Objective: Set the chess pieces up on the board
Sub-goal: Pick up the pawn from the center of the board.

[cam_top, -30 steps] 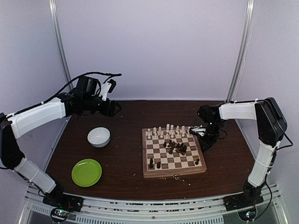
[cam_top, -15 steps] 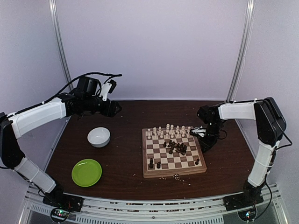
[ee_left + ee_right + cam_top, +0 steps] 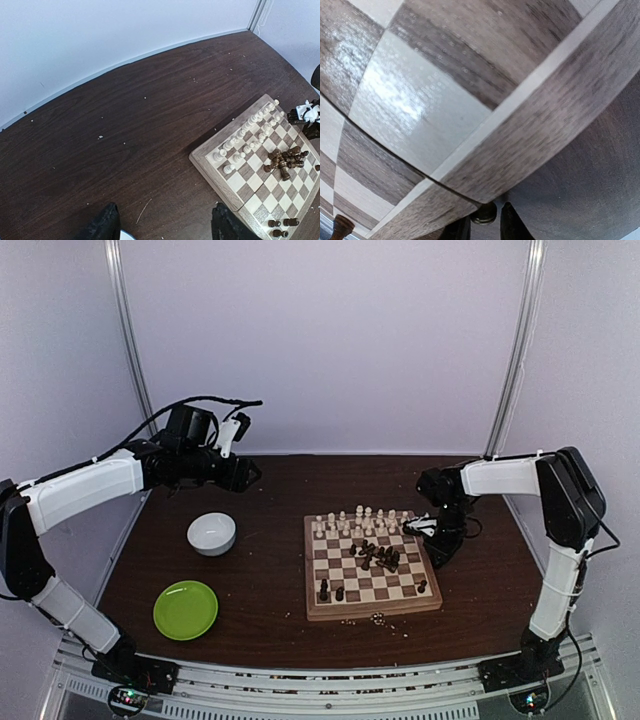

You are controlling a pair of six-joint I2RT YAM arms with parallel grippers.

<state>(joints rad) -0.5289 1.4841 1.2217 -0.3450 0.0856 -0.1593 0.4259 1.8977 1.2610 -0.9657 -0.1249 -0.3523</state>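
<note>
Counted one board point(image 3: 366, 586) right of centre on the tabletop point(image 3: 270, 545), two rows of cream chess pieces point(image 3: 360, 519) along its upper edge and one dark heap point(image 3: 378, 556) mid-board, found the right gripper point(image 3: 427, 530) with jaws part open around one dark piece point(image 3: 484, 214) at its right edge, the left gripper point(image 3: 246, 472) with jaws wide at upper left.

White bowl point(image 3: 212, 533), green plate point(image 3: 185, 609)

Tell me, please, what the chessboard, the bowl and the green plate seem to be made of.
Chessboard: wood, by the visible grain; smooth, slightly glossy finish, since the squares reflect light in the right wrist view. White bowl: probably ceramic or plastic, plain white. Green plate: likely plastic, uniform bright colour, not certain.
</note>
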